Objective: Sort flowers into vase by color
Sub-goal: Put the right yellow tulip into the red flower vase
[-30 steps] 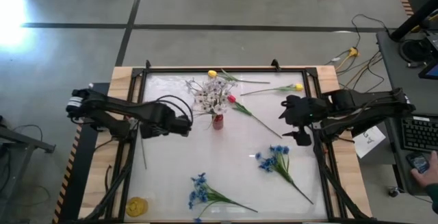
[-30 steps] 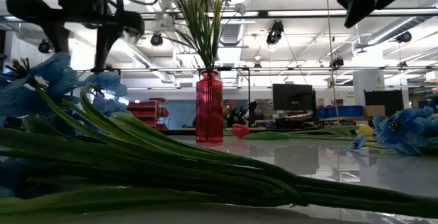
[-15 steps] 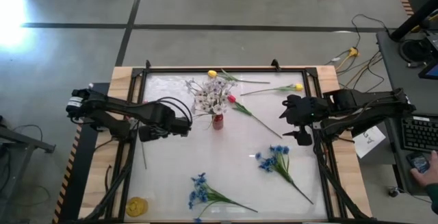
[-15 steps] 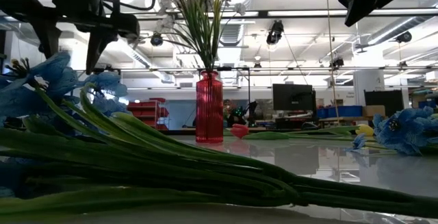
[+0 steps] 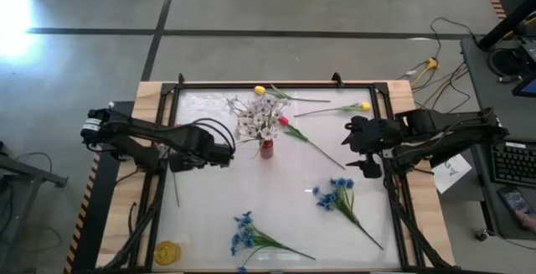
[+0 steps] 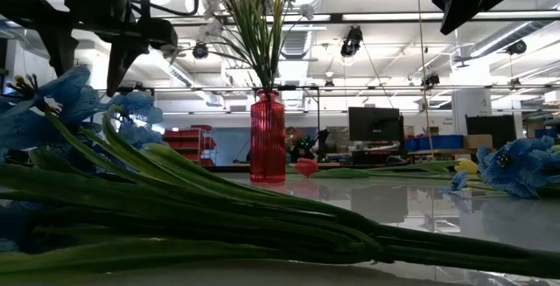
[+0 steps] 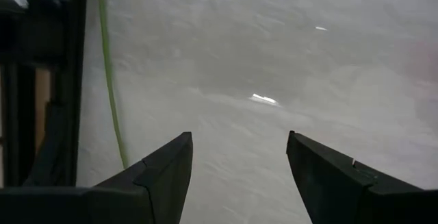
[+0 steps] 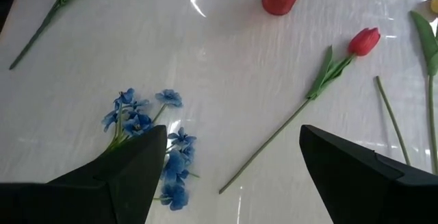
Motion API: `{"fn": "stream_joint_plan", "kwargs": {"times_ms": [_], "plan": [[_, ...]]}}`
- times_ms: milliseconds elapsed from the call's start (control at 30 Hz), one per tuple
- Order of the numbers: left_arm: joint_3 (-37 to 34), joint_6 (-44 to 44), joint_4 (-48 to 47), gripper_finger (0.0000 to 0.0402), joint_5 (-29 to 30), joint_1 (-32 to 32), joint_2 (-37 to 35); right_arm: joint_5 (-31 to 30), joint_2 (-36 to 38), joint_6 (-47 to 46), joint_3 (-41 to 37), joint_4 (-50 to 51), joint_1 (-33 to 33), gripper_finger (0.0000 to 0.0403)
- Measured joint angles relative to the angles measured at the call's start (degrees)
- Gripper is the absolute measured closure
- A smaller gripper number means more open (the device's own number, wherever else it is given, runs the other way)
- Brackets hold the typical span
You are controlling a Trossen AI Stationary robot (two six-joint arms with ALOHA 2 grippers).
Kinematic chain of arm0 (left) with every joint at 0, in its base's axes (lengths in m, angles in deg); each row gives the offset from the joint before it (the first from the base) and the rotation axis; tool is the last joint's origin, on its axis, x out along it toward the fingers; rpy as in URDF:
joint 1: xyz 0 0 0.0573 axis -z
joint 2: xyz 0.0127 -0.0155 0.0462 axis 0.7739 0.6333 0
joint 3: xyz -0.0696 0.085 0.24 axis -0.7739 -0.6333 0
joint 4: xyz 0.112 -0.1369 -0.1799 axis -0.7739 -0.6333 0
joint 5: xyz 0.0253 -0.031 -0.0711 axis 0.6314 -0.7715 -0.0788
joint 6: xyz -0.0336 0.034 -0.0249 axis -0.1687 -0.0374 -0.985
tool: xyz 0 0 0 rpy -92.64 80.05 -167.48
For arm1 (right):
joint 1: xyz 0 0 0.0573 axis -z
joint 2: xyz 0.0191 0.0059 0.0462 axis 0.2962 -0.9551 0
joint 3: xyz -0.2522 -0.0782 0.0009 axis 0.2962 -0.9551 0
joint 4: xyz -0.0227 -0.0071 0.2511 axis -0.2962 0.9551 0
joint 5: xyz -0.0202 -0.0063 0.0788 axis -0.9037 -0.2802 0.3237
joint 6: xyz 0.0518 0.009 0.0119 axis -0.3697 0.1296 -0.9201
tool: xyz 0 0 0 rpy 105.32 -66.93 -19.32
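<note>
A red vase (image 5: 266, 148) stands near the table's middle with white blossom sprays (image 5: 261, 119) in it. A red tulip (image 5: 283, 121) lies just right of it, and yellow tulips (image 5: 260, 90) (image 5: 365, 106) lie near the far edge. Two blue clusters (image 5: 337, 194) (image 5: 244, 230) lie toward the near edge. My left gripper (image 5: 224, 153) hangs open left of the vase, pointing down at bare table (image 7: 239, 138). My right gripper (image 5: 362, 150) hovers open at the right, above the red tulip (image 8: 363, 40) and a blue cluster (image 8: 147, 138).
A loose thin green stem (image 5: 176, 192) lies on the table near its left edge, below my left arm. A yellow round thing (image 5: 167, 251) sits on the white table top at the near left. The near blue cluster's stems (image 6: 219, 216) fill the low view's foreground.
</note>
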Motion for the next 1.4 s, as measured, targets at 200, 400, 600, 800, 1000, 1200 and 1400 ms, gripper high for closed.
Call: {"fn": "stream_joint_plan", "kwargs": {"times_ms": [200, 400, 600, 800, 1000, 1200, 1400], "plan": [[-0.7, 2.2, -1.5, 0.0178, 6.5, -1.5, -0.2, 0.0, -0.1, -1.6, 0.0, 0.0, 0.0, 0.0078], [-5.2, 11.5, -2.2, 0.0178, 7.4, -8.1, -0.8, 0.0, -0.1, -13.8, 0.0, -0.2, 0.0, 0.0078], [-11.1, 25.4, -2.0, 0.0178, 11.3, -19.1, -2.8, 0.0, -0.1, -20.7, 0.0, -0.2, 0.0, 0.0078], [-18.5, 36.0, -1.1, 0.0178, 15.1, -26.2, -8.7, -0.5, -0.1, -19.6, -0.1, -0.7, 0.0, 0.0078], [-21.0, 45.3, 4.7, 0.0188, 19.4, -31.5, -13.2, -14.2, -1.1, 20.6, -0.5, -12.0, 0.1, 0.0078], [-21.9, 50.7, 9.3, 0.0196, 21.1, -33.8, -12.8, -13.9, -2.1, 49.6, -0.5, -19.2, 0.1, 0.0078], [-23.0, 54.5, 10.6, 0.0196, 21.9, -35.0, -11.0, -14.0, -2.7, 57.6, -0.6, -22.2, 0.1, 0.0078]]}}
